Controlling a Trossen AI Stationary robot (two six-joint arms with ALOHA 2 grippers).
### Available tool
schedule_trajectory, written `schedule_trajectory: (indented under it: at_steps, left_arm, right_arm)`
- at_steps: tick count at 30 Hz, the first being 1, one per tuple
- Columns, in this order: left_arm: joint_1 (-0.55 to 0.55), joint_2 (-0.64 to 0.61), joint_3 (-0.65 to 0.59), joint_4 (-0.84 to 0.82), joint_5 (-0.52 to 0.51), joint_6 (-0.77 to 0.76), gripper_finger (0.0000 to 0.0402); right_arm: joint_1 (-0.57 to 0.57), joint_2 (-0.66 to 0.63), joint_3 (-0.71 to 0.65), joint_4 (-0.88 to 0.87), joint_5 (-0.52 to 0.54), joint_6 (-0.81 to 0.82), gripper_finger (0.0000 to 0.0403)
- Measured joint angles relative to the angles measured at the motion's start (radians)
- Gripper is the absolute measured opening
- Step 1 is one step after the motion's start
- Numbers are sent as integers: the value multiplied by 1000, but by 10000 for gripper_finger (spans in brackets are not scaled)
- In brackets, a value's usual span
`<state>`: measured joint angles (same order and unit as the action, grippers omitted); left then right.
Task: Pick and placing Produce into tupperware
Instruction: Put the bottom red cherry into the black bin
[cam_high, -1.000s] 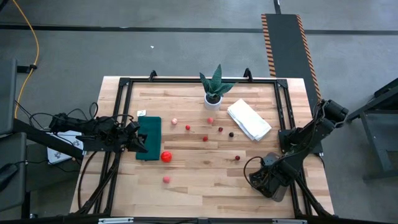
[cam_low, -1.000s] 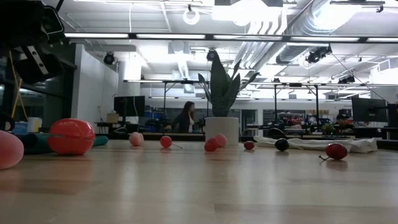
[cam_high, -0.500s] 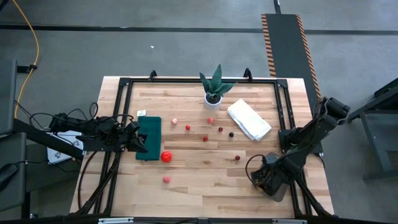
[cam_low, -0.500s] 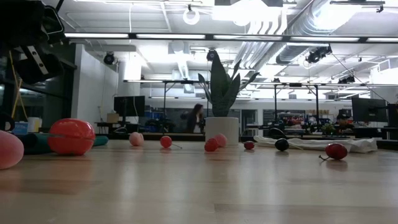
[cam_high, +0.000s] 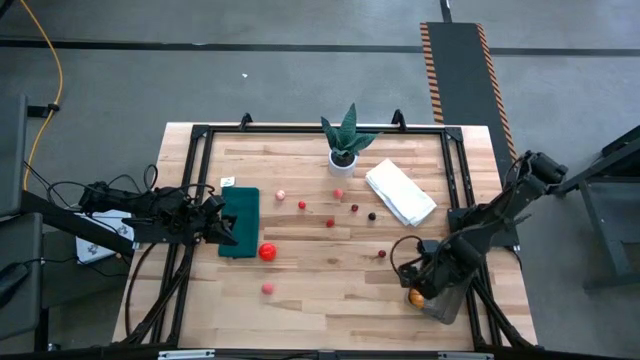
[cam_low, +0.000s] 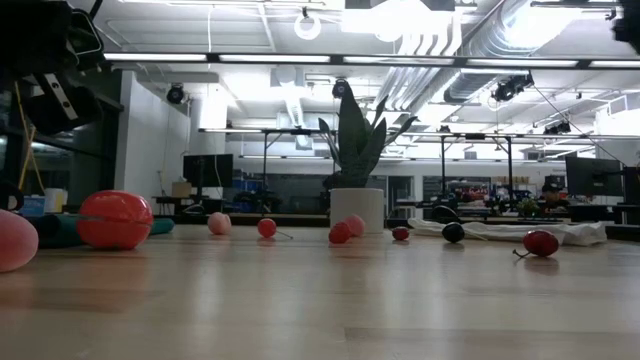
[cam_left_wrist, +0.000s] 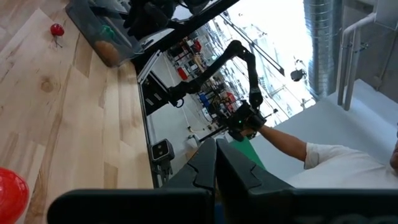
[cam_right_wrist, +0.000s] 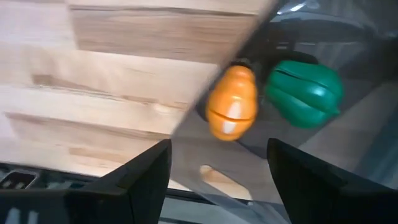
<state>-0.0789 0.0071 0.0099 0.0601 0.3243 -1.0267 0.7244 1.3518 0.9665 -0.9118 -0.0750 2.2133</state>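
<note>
My right claw (cam_high: 418, 288) hangs released over the tupperware (cam_high: 443, 304) at the table's four o'clock, orange fruit (cam_right_wrist: 232, 109) and green fruit (cam_right_wrist: 305, 93) inside; left claw (cam_high: 222, 228) clenched empty at nine o'clock.

Robot body: two dark, jointed arms with black two-finger grippers.
Left arm (cam_high: 150, 215) is black throughout, with thin black cables looping beside its base and a white plate beneath it. Right arm (cam_high: 500, 205) is dark grey-black, rounded at the joints, with a black cable loop near the wrist. Left gripper (cam_left_wrist: 216, 168) fingers are matte black with notched inner edges. Right gripper (cam_right_wrist: 217, 168) fingers (cam_right_wrist: 146, 171) are broad, flat and black.
</note>
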Motion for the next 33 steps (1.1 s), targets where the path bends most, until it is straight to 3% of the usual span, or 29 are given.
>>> schedule_trajectory:
  at_steps: [10, 33]
  left_arm:
    - [0, 0, 0, 0, -2, 0, 1]
    - [0, 0, 0, 0, -3, 0, 1]
  right_arm:
    - [-141, 0, 0, 43, -6, -171, 254]
    - [-424, 0, 0, 42, -11, -382, 254]
